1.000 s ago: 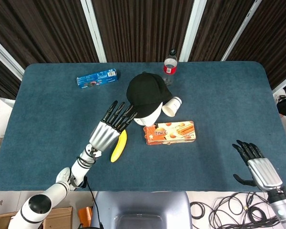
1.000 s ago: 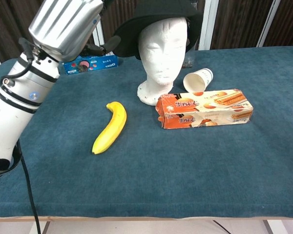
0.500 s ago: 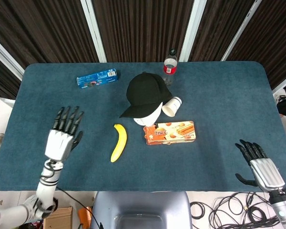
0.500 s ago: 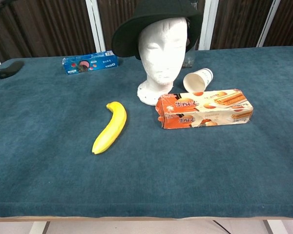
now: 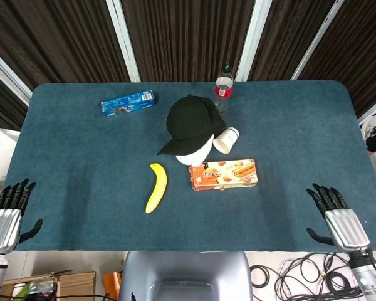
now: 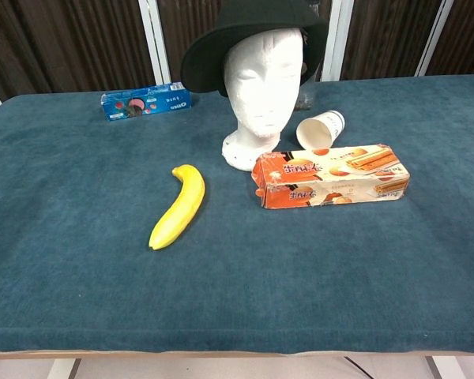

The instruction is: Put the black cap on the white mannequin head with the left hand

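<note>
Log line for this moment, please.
black cap: on white mannequin head | left hand: empty, table edge | right hand: empty

Banana (image 5: 156, 187), biscuit box (image 5: 223, 174) and paper cup (image 5: 225, 140) crowd the mannequin head (image 6: 261, 87).

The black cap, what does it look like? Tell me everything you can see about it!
The black cap is dark all over and looks like soft cloth, with a round crown and a stiff brim. It sits on top of the white mannequin head, with the brim sticking out to one side of the face rather than straight forward. Nothing else touches it. Both hands are far away at the table's near corners. It stands near the middle of the blue table.
</note>
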`<state>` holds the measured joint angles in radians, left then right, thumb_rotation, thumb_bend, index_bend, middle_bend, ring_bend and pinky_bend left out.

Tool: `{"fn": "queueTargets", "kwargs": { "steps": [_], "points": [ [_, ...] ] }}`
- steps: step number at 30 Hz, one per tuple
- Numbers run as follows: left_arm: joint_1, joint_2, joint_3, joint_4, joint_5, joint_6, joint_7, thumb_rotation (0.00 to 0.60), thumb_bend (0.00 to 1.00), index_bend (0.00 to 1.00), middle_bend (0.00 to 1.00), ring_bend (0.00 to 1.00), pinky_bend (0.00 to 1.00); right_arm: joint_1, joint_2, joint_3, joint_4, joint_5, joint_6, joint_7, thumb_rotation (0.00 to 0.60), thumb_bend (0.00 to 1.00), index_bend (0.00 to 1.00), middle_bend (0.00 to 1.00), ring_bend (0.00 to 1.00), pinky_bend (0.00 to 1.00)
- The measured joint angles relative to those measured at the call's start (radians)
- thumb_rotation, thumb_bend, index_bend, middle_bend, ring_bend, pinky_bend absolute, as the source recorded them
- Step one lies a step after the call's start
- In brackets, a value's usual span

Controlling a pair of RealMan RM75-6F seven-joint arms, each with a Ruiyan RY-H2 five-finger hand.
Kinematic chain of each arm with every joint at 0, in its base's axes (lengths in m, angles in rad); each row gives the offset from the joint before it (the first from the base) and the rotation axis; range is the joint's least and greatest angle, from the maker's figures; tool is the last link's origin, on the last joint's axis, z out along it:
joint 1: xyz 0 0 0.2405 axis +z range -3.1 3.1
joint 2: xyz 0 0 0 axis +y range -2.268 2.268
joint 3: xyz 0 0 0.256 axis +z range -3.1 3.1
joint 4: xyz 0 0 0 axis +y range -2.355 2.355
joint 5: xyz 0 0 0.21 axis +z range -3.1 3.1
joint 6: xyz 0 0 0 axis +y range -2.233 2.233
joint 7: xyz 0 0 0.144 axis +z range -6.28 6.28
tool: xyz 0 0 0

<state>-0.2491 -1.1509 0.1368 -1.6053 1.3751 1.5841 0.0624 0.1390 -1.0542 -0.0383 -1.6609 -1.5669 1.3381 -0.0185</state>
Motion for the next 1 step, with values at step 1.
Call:
{"fn": "queueTargets", "kwargs": {
  "steps": [1],
  "points": [
    [0.002,0.0,-0.003,-0.002,0.004,-0.009,0.005,0.6,0.32,0.0,0.0,0.0,0.01,0.0,0.0,0.0,0.0,0.0,-0.001,0.0,0.6,0.18,0.0,0.0,0.0,0.0]
  ]
}}
